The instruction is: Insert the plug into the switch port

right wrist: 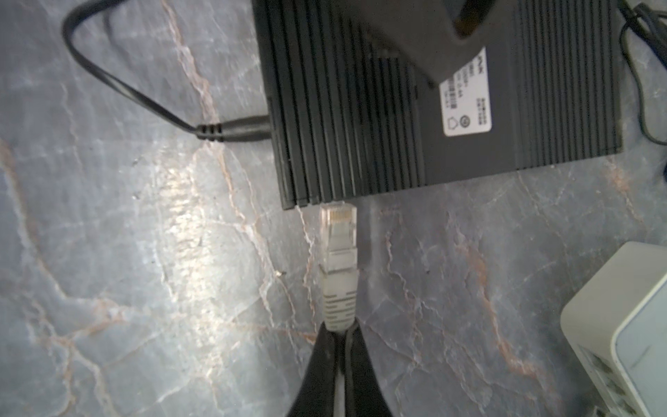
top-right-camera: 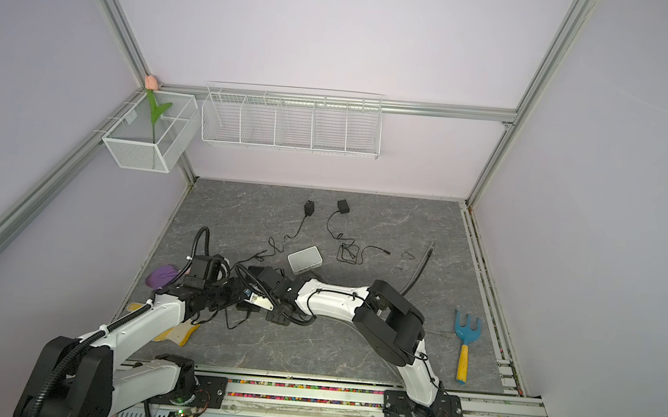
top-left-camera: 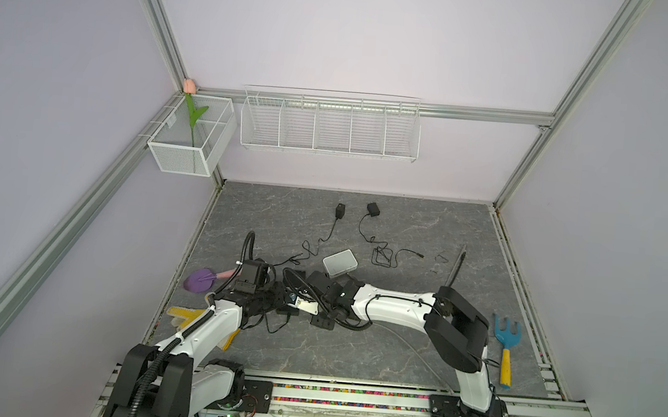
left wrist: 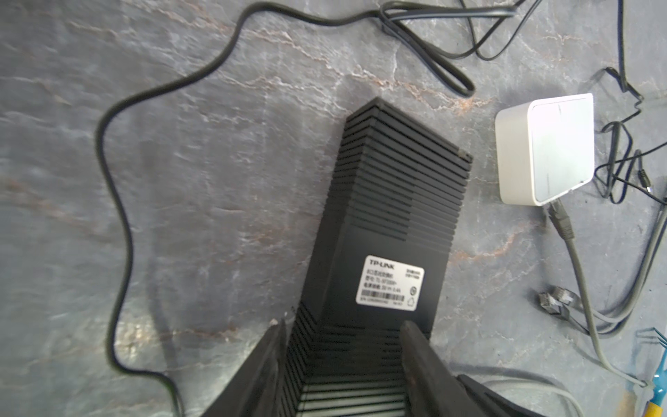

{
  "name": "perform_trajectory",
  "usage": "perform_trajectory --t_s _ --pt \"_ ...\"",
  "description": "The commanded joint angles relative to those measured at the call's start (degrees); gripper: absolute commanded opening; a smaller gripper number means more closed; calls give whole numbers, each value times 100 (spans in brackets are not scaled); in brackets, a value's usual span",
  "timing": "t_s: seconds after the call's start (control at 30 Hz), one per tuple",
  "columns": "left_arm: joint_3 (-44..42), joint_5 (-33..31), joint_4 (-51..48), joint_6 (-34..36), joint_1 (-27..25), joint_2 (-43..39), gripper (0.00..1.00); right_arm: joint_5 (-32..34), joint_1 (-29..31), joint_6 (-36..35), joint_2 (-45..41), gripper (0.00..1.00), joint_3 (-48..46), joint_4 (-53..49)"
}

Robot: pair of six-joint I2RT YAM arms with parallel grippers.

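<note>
Marble-grey tabletop [top-left-camera: 351, 357], lilac walls [top-left-camera: 341, 30], two switches: left gripper [left wrist: 343, 325] clasps black switch [left wrist: 379, 202], white switch [left wrist: 545, 148] beside; right gripper [right wrist: 339, 330] pinches Ethernet plug [right wrist: 339, 245].

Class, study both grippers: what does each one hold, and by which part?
The right gripper is shut on the grey plug, pinching its ribbed rear end. The left gripper clasps the black switch by one end.

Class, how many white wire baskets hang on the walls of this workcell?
2. A small mesh basket hangs in the far left corner, holding an artificial tulip; a long divided basket hangs on the back wall beside it. None appear hidden.
</note>
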Motion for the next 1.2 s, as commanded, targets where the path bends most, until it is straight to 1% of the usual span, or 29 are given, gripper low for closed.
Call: perform_trajectory --t_s 0.0,0.4,0.9,0.97,1.07,1.17 --pt "-40 137 99 -87 -58 -65 51 173 66 -45 182 6 133 20" --pt "-58 119 149 -139 -111 -58 48 -59 178 -43 128 6 143 151" --pt "-160 15 218 -253 -269 -174 45 -89 312 -19 138 6 288 304" --pt "-216 73 290 -299 -267 -211 44 -81 312 -22 125 6 282 365" --pt "-418 305 723 -464 -261 -249 43 -41 297 -4 69 6 226 516" --pt "-407 386 703 -520 -228 -279 41 -116 229 2 -73 6 70 649"
